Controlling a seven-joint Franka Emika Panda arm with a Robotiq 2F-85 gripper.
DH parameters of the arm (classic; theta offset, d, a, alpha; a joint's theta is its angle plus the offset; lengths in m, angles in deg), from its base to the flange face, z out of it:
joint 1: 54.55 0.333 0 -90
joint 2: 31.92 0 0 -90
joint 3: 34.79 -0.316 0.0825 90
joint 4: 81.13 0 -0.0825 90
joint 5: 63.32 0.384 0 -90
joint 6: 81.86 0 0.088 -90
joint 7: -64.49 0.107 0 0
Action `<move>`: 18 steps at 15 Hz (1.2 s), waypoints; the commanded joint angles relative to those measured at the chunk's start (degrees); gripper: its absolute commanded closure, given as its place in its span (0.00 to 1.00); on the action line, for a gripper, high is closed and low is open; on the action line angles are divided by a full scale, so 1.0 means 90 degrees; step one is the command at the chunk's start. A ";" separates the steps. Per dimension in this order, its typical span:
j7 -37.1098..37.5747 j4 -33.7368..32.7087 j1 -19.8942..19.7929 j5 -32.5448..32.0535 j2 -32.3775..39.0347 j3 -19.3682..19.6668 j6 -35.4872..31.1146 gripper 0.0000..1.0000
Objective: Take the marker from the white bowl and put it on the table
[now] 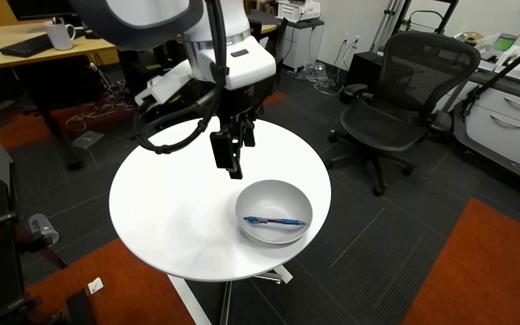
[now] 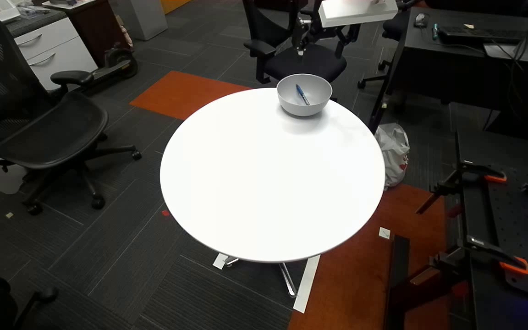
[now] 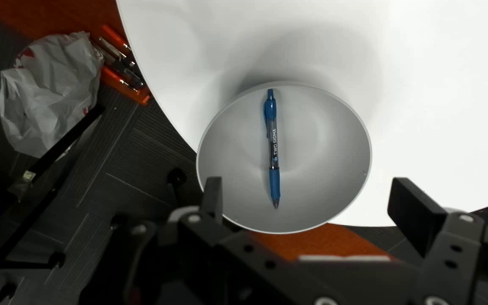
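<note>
The marker is a blue pen with a dark, see-through middle. It lies in the white bowl in both exterior views and in the wrist view. The bowl has a greyish inside and stands near the edge of the round white table. The bowl also shows in the wrist view, with the pen lying lengthwise in it. My gripper is above the table, raised and apart from the bowl. In the wrist view its fingers are wide apart with nothing between them. The gripper is in view in both exterior views.
A black mesh chair stands beside the table. A wooden desk with a mug is behind the arm. A black bench with clamps and a plastic bag are past the table edge. A cable loop hangs from the arm.
</note>
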 commanded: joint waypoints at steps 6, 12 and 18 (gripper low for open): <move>-0.0393 -0.0368 0.0023 0.0746 0.1091 0.0305 -0.0716 0.00; -0.1182 -0.0817 0.0027 0.0829 0.1725 0.0459 -0.0875 0.00; -0.1885 -0.1404 -0.0096 0.1119 0.2174 0.0444 -0.0815 0.00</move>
